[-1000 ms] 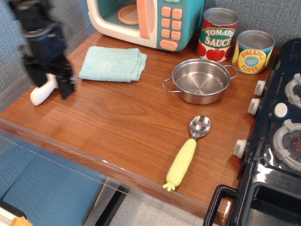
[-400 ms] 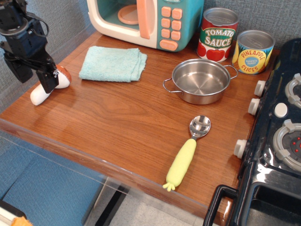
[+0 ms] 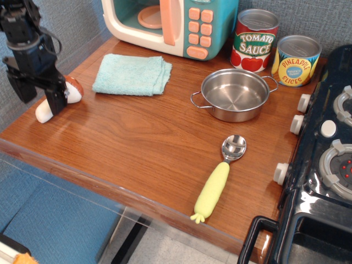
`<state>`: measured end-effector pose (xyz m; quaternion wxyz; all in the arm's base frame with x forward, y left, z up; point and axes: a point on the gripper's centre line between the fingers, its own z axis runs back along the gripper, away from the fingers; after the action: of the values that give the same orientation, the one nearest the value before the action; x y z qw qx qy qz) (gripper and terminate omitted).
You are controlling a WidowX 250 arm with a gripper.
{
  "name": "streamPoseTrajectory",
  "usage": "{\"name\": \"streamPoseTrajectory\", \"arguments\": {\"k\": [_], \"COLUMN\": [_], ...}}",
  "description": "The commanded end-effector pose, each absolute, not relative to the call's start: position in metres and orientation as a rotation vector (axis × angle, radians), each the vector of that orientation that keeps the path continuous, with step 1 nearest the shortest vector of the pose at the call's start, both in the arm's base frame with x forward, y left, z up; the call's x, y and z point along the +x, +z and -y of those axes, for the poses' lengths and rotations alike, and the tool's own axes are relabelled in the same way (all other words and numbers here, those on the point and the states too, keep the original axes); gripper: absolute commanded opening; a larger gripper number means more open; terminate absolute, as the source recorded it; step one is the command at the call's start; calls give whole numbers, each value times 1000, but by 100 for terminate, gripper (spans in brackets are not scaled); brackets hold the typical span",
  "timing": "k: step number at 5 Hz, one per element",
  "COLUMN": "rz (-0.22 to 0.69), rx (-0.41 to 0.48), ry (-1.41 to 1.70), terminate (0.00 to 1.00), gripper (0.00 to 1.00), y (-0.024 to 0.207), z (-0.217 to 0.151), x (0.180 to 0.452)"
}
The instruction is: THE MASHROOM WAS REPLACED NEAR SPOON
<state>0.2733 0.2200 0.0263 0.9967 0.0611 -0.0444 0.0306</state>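
Mushroom point(image 3: 58, 100) lies at the far-left table edge, well apart from the spoon point(image 3: 220, 177). Your gripper point(image 3: 39, 100) straddles it, fingers spread; centre on the stem before you close.

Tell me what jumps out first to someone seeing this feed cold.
The black hand at far left, its fingers straddling the toy mushroom lying near the table's left edge. Then the yellow-handled spoon alone at front right, and the steel pan before the tomato sauce can.
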Motion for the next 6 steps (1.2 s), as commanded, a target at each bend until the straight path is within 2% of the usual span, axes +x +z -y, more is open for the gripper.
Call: {"name": "streamPoseTrajectory", "arguments": {"k": [1,2,3,4,5,6], "rz": [67,114,137,95,74,32], "rx": [133,161,200,252,194,206], "ry": [88,86,95,122,63,-21], "terminate": [0,0,0,0,0,0], "gripper": [0,0,0,0,0,0], "y": [18,40,72,93,94,78], "z": [-220,-212,-198,-158,-109,-58], "x": [274,275,278,284,298,291]}}
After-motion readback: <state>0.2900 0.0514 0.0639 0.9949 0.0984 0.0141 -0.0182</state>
